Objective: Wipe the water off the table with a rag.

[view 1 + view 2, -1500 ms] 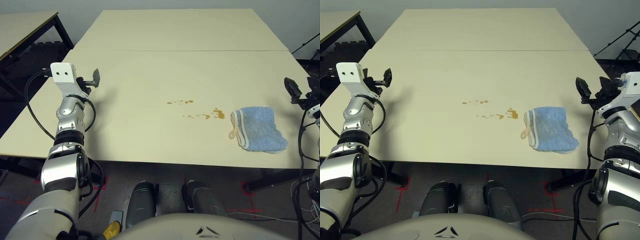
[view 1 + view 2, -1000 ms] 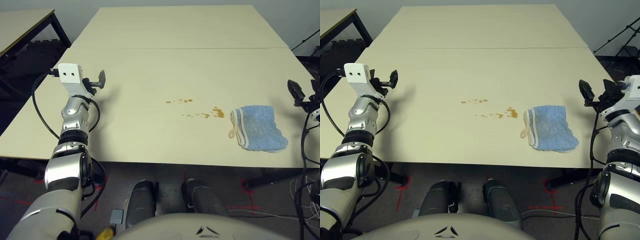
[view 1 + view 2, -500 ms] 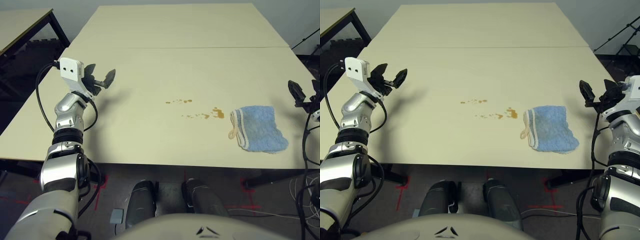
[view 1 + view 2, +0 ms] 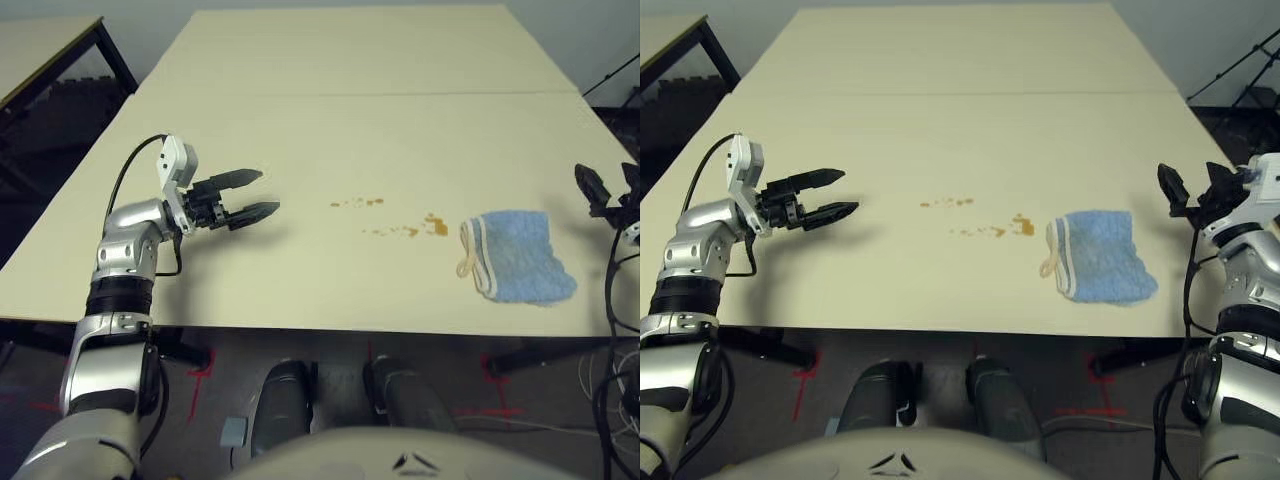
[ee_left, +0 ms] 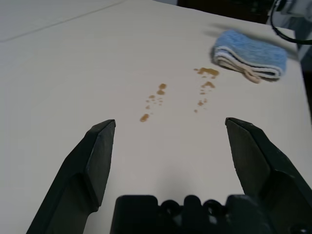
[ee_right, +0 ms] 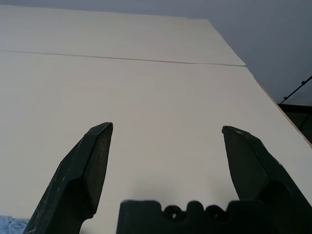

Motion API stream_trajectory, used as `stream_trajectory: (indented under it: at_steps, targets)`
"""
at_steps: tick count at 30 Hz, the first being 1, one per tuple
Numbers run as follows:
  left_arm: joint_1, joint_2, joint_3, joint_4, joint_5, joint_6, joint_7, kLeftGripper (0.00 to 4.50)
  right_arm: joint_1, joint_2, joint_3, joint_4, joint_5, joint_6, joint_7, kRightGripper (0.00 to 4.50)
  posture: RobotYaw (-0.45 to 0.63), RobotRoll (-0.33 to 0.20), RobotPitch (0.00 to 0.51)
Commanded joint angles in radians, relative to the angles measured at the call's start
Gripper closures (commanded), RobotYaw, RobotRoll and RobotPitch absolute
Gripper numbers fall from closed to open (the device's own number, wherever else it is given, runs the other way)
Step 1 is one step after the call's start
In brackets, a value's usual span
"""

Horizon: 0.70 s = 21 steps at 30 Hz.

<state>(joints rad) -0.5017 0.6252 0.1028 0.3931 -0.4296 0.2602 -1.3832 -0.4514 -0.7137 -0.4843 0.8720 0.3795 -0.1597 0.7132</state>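
At the worktop's (image 4: 890, 270) four o'clock, the blue terry cloth (image 4: 1102, 258) needs a firm mid-fold grip; both pincers (image 5: 170, 122) stand spread.

The rag (image 4: 1102, 256) is light blue with a cream-white striped edge, the water (image 4: 1023, 226) amber-brown, the counter (image 4: 940, 140) plain pale cream.

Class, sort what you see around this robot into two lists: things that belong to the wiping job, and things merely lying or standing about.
For the job:
- blue rag
- amber-brown drops
- large cream table

Just about:
- smaller beige table
- red floor marks
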Motion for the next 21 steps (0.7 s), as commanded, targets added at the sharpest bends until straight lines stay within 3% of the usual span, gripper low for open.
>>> stream_trajectory:
  at_steps: [1,15,21]
  targets:
    - [0.03,0.023,-0.028,-0.051,-0.004,0.025,-0.031,0.0,0.024,-0.017,-0.013,-0.031,0.012,0.017,0.002,0.03,-0.3,0.0,0.134]
    - [0.033,0.023,-0.062,-0.029,0.02,-0.028,-0.036,0.0,0.056,-0.038,-0.021,-0.103,0.04,0.088,0.01,0.03,-0.32,0.0,0.136]
    - [0.029,0.019,-0.063,-0.031,0.02,-0.031,-0.021,0.0,0.141,-0.117,0.021,-0.313,0.153,0.499,0.181,0.03,-0.3,0.0,0.137]
